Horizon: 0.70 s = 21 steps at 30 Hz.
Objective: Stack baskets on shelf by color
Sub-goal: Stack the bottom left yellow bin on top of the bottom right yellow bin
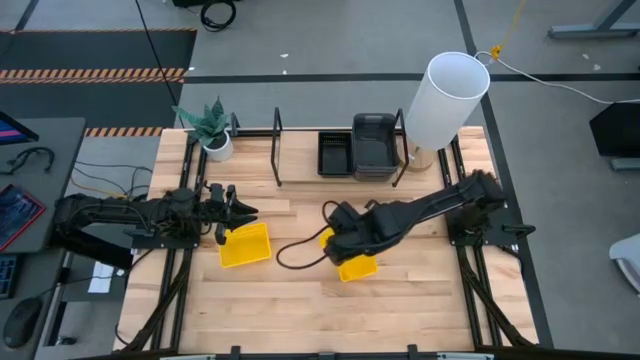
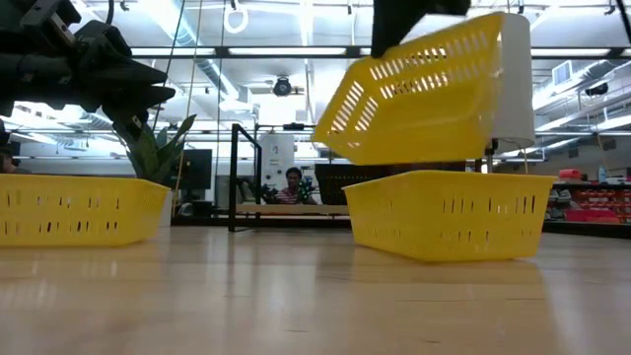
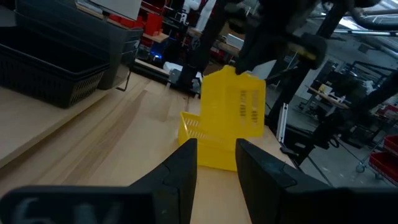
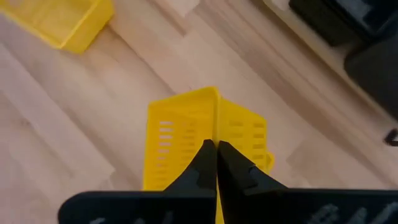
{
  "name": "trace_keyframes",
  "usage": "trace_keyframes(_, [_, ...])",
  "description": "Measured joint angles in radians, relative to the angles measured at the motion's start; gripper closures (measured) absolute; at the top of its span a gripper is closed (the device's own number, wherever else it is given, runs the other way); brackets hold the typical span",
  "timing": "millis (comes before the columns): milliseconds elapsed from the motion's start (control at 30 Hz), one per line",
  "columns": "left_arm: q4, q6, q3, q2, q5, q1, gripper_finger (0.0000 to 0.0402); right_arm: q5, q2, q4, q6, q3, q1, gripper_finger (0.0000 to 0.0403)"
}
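Note:
Three yellow baskets show. One yellow basket (image 1: 245,245) lies flat on the table under my left gripper (image 1: 238,210), which hovers open above its far edge and touches nothing. My right gripper (image 1: 338,238) is shut on a second yellow basket (image 2: 424,94), tilted in the air. Right below it a third yellow basket (image 2: 449,212) rests on its bottom on the table. A black basket (image 1: 335,152) and a dark-grey basket (image 1: 373,145) sit on the shelf (image 1: 300,165) at the far edge. My right gripper pinches the lifted yellow basket by the upper rim of one wall (image 4: 215,127), one finger on each face of that wall. The fingers come from above, slanting down. The basket hangs tilted below them, lifted clear over the yellow basket on the table (image 1: 357,267).
A potted plant (image 1: 212,130) stands at the shelf's left end and a tall white cylinder (image 1: 447,95) at its right end. A black cable (image 1: 295,255) loops out from my right arm above the table. Bare wood lies along the near edge (image 1: 320,320).

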Motion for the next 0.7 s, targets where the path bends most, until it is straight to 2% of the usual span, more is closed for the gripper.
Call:
trace_keyframes(233, [0.0,0.001,0.0,0.0,0.0,0.0,0.0285,0.035,-0.202,0.395,0.184,-0.431,0.034,0.0403])
trace_keyframes(367, [0.0,0.0,0.0,0.0,0.0,0.0,0.0285,0.039,-0.258,0.648,0.254,-0.632,0.035,0.0403])
trace_keyframes(533, [0.0,0.0,0.0,0.0,0.0,0.0,0.0285,0.025,-0.28,0.727,0.314,-0.732,0.034,0.0394])
trace_keyframes(700, [0.0,0.0,0.0,0.0,0.0,0.0,0.0285,0.017,-0.282,0.735,0.252,-0.73,0.029,0.0353])
